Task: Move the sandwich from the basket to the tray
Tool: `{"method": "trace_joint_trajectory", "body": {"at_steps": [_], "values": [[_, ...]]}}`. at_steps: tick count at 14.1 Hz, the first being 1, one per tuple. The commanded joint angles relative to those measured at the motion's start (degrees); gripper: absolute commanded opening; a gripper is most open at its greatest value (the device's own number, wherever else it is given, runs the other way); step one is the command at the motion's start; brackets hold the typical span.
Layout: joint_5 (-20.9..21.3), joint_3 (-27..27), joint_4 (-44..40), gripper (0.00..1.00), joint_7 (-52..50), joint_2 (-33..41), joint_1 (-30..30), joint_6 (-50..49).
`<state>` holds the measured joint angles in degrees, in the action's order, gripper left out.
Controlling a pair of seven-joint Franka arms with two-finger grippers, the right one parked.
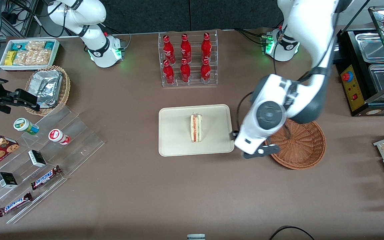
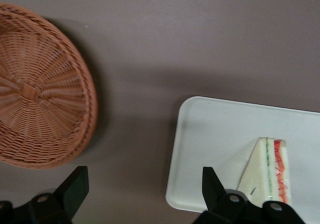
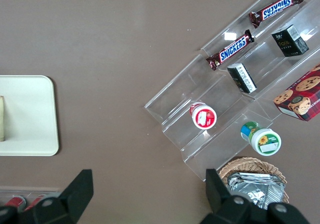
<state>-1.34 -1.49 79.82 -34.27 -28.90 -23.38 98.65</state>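
- We are seeing the triangular white-bread sandwich (image 1: 196,127) with its red and green filling lying in the middle of the flat cream rectangular tray (image 1: 175,141).
- The left arm's black two-finger gripper (image 1: 260,151) is hovering between the tray and the round reddish-brown wicker basket (image 1: 303,146), its fingers (image 2: 75,186) spread with nothing between them.
- From the gripper, in the front view, the sandwich is sitting at about nine o'clock, apart from it.
- We are reading "SNICKERS" on two brown chocolate bars (image 1: 46,177) lying on the clear acrylic stepped stand (image 1: 78,146) toward the parked arm's end.
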Motion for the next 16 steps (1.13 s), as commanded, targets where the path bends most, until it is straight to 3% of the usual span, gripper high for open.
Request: {"method": "trace_joint_trajectory", "body": {"at_steps": [1, 3, 7, 12, 16], "values": [[-0.59, -4.63, 3.41, 1.00, 4.36, 4.54, 6.65, -3.27], [-0.68, -7.20, 3.85, 1.00, 14.78, 6.91, 12.46, -6.97], [-0.33, -7.21, 6.13, 1.00, 27.56, 13.76, 18.27, -11.72], [0.37, -6.68, 13.60, 1.00, 30.31, 26.76, 21.54, -14.70], [0.55, -3.52, 13.26, 1.00, 32.24, 31.53, 21.36, -19.73]]}}
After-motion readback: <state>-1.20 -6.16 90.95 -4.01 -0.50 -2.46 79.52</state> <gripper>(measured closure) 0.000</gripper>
